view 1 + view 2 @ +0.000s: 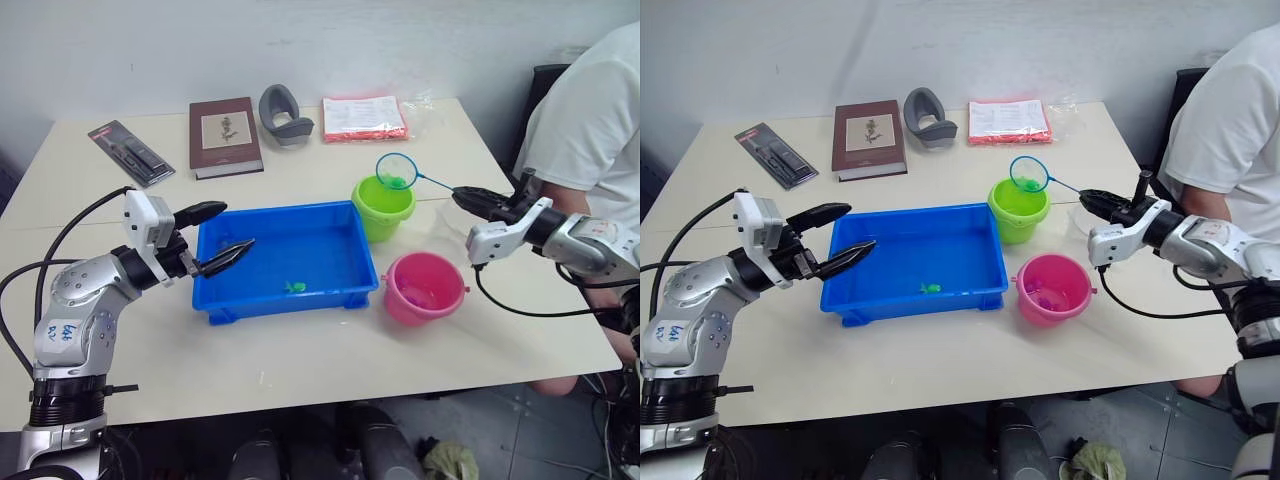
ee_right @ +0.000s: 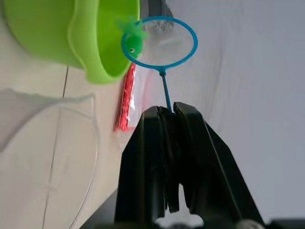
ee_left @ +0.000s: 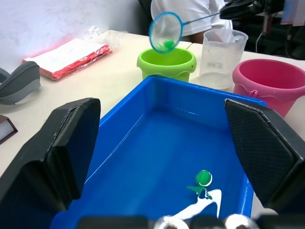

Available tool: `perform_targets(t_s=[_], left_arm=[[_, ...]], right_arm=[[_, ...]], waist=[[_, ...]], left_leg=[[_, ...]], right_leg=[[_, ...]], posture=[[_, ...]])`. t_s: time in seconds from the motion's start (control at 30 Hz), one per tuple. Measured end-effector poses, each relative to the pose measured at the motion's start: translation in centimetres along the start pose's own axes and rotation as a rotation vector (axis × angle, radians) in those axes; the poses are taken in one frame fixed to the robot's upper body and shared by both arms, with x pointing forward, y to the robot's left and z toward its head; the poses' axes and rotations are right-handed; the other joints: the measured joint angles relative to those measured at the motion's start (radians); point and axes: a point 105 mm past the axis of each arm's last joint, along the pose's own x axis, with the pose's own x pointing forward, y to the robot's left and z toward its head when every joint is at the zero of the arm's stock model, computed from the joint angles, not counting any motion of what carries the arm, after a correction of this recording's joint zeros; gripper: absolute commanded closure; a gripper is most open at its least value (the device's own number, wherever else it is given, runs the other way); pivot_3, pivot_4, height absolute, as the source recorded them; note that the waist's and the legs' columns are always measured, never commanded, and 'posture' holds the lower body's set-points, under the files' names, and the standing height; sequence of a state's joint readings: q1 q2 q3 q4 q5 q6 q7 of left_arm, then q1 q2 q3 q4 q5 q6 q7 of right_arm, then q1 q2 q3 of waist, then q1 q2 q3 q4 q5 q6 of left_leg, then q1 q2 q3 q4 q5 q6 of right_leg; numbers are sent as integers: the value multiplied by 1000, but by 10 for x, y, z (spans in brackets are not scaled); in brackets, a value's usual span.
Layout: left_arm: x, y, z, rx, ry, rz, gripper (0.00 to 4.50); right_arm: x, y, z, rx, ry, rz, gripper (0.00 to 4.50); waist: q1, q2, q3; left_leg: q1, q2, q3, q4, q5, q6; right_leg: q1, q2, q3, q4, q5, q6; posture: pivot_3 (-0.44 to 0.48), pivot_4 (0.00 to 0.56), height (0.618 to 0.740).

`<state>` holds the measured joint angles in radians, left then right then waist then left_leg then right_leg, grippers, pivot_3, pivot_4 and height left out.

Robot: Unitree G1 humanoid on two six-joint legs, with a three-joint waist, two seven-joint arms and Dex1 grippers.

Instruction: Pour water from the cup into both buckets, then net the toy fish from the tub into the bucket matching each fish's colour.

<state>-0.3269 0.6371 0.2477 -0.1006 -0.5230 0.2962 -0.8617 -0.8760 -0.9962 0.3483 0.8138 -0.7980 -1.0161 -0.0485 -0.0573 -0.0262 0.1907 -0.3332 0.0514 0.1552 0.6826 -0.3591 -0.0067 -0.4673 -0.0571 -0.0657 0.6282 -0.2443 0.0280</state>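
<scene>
Right wrist view | right gripper (image 2: 169, 112) clenched on net (image 2: 159, 42) handle | hoop with green fish (image 2: 133, 40) poised directly above lime green bucket (image 1: 383, 205) rim, handle running bucket-to-claw | left gripper (image 1: 222, 236) spread wide, empty, over blue tub (image 1: 280, 300) edge | second green fish (image 1: 294, 287) lying in tub.

Office or lab room: plain pale wall behind a beige surface (image 1: 330, 350), hardcover book (image 1: 225, 136) and packaged items at upper frame, seated person (image 1: 590, 130) at right edge, grey floor below.
</scene>
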Motion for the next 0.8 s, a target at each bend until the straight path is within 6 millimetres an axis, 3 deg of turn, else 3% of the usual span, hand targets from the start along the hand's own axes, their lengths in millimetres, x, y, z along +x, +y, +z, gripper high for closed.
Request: perform_targets(t_s=[0.27,0.47,0.53,0.63,0.73,0.8], left_arm=[[0,0,1,5,-2,2,55],[0,0,0,5,-1,1,55],[0,0,1,7,-3,1,55],[1,0,1,12,-3,0,55],[2,2,4,21,-13,3,55],[2,2,4,21,-12,6,55]], right_arm=[[2,-1,-6,-1,37,-20,4500],[2,11,11,11,-49,20,4500],[2,11,2,18,2,14,4500],[3,14,15,8,-72,38,4500],[5,9,-4,13,38,1,4500],[5,3,0,-1,7,-8,4500]], waist=[[1,0,0],[0,0,0],[0,0,0],[0,0,0],[0,0,0],[1,0,0]], left_leg=[[0,0,1,0,0,0],[0,0,1,0,0,0],[0,-1,1,0,0,1],[0,0,1,0,0,0],[0,-1,1,0,1,1],[0,0,1,0,0,0]], right_leg=[[0,0,1,0,0,0],[0,0,1,0,0,0],[0,-1,1,0,0,1],[0,0,1,0,0,0],[0,-1,1,1,1,0],[0,0,1,0,1,0]], posture=[[0,150,740],[0,150,740],[0,150,740],[0,150,740],[0,150,740],[0,150,740]])
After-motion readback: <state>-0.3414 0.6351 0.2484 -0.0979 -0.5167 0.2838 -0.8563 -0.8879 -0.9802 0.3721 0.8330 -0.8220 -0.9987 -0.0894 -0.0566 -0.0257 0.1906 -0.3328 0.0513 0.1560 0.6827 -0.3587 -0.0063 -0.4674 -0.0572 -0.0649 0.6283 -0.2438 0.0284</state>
